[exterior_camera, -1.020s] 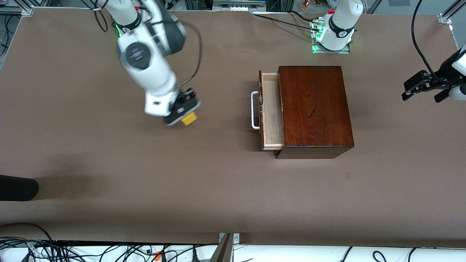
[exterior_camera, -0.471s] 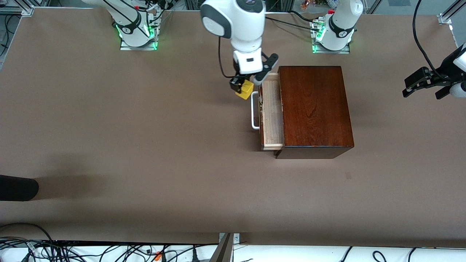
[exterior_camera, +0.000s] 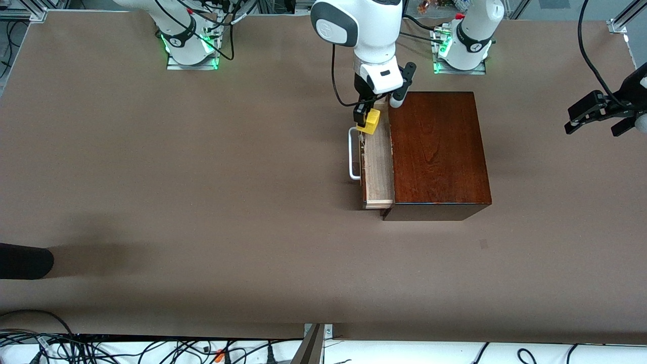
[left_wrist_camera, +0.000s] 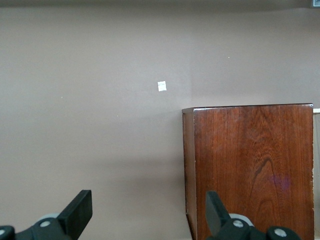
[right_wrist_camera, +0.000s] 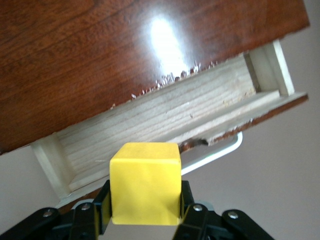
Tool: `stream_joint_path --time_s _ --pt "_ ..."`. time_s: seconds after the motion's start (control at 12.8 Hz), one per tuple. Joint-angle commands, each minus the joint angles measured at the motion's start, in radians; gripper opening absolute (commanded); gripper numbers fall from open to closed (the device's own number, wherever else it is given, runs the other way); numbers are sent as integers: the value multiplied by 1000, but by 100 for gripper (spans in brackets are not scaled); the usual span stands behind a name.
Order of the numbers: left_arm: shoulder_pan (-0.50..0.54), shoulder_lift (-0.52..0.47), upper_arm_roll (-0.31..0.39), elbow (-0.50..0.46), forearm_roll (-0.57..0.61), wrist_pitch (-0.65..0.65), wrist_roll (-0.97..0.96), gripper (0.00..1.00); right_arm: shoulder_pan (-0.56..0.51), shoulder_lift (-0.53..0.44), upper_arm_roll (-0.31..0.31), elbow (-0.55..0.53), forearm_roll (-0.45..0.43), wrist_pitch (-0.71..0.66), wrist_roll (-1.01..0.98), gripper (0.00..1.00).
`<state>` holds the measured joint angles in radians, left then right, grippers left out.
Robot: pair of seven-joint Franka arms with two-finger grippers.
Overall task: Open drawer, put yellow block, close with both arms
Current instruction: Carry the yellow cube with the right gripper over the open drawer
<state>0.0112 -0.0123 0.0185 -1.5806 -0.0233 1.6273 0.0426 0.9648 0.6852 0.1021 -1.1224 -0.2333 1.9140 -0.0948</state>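
— Drawer status when you looked?

— It stood pulled partway out of the wooden box, its pale interior bare and its white handle facing the right arm's end of the surface. So I judged the opening step done.

— And the yellow block?

— My right end effector was clamped on it, hanging over the corner of the open drawer farthest from the front camera, close to the drawer's front wall. In my right wrist view the block sat between my fingers with the tray below it. It was not yet released, so the placing and the two-armed closing were left.

— Your other arm?

— My left end effector waited over the left arm's end of the surface, well apart from the box, its fingers spread and holding nothing.

— Anything you couldn't make out?

— The block covered my fingertips, and I couldn't judge its height above the drawer floor. The part of the drawer inside the box was hidden.
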Motion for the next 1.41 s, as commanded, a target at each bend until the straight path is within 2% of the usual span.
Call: stream_joint_path --time_s 0.0,0.55,0.86,1.33 --pt "3 37 -17 48 3 -29 -15 100 15 65 -13 95 -21 -3 -83 36" --pt "-5 57 -20 50 2 -29 -13 100 2 74 -13 95 -11 61 -287 36" --pt "-5 60 -22 50 2 -29 -13 100 -4 114 -9 95 -8 94 -360 35" --pt "-5 60 -20 50 2 -27 -13 100 -8 131 -9 92 -8 94 -391 35"
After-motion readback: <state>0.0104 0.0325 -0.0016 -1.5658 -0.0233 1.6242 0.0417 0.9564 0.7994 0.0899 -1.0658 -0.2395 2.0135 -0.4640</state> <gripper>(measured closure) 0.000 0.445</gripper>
